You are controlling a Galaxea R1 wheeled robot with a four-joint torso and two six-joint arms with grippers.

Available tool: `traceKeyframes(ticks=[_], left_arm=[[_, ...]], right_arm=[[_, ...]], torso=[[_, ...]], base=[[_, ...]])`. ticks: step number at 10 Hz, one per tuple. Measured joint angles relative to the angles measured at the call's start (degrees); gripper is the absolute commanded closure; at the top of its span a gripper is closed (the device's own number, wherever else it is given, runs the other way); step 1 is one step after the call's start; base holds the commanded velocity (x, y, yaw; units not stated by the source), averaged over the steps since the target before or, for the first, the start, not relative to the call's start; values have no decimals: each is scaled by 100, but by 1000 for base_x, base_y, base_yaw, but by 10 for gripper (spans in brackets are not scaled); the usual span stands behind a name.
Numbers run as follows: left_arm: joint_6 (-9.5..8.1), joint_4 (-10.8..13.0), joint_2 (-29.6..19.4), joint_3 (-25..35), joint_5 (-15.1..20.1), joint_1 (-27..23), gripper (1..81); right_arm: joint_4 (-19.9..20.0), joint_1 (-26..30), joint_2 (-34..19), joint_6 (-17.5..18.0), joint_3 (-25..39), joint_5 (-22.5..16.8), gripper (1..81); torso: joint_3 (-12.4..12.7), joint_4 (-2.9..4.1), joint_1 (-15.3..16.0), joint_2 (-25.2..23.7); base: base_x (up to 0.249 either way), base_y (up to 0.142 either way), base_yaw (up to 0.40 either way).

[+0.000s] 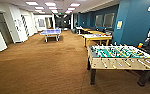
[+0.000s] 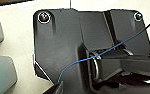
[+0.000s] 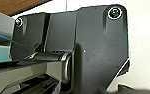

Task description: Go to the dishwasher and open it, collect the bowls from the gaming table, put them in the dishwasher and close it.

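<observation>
Foosball table (image 1: 118, 56) at right of frame. No dishwasher or bowls identifiable; bearing from either claw undeterminable. Claw opening and load: cannot tell from wrist views. Carpet (image 1: 41, 65) ahead.

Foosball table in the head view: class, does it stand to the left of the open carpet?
No, the foosball table stands at the right, with the brown carpet spreading to its left.

A foosball table (image 1: 118, 56) stands right; a ping-pong table (image 1: 51, 32) far behind, left.
</observation>
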Motion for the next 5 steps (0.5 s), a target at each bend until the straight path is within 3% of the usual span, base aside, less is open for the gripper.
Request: traceKeyframes(ticks=[5], left_arm=[[0, 0, 0, 0, 9, 0, 10]], right_arm=[[0, -7, 0, 0, 0, 16, 10]], torso=[[0, 0, 0, -2]], base=[[0, 0, 154]])
